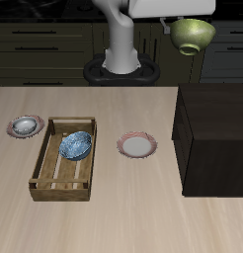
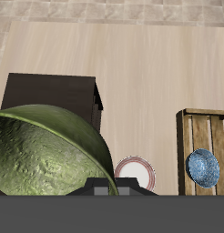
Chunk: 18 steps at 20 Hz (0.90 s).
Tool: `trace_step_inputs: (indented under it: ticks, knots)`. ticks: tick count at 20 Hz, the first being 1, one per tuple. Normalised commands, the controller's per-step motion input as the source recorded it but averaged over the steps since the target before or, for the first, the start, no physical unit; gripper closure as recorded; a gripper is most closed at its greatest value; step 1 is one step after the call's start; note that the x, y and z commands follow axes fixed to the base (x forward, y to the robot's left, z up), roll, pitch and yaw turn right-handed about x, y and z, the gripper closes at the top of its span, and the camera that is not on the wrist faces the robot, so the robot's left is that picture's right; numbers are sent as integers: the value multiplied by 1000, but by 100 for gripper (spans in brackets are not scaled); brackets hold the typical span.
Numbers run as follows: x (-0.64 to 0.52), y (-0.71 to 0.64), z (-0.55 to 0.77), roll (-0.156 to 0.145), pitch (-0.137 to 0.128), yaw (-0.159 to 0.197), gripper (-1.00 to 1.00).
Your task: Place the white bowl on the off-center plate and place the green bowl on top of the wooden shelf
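Note:
My gripper is shut on the rim of the green bowl and holds it high in the air, above and behind the back edge of the wooden shelf. In the wrist view the green bowl hangs tilted, close to the camera, with the shelf's flat dark top below it. The white bowl sits on the off-center plate at the far side of the table from the shelf. The fingers are mostly hidden.
A light-wood slatted crate holds a blue-patterned bowl; both also show in the wrist view, crate and bowl. A second red-rimmed plate lies bare between crate and shelf, also in the wrist view.

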Motion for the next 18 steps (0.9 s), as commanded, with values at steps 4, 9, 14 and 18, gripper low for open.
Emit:
trace_step_inputs:
  ticks: [4, 9, 14, 18]
  knots:
    - [98, 271, -12, 7, 8, -34, 100]
    - [-32, 269, -112, 27, 20, -24, 100]
    - [-100, 190, -104, 28, 17, -5, 100]
    - [-111, 171, -148, 18, 14, 6, 100]
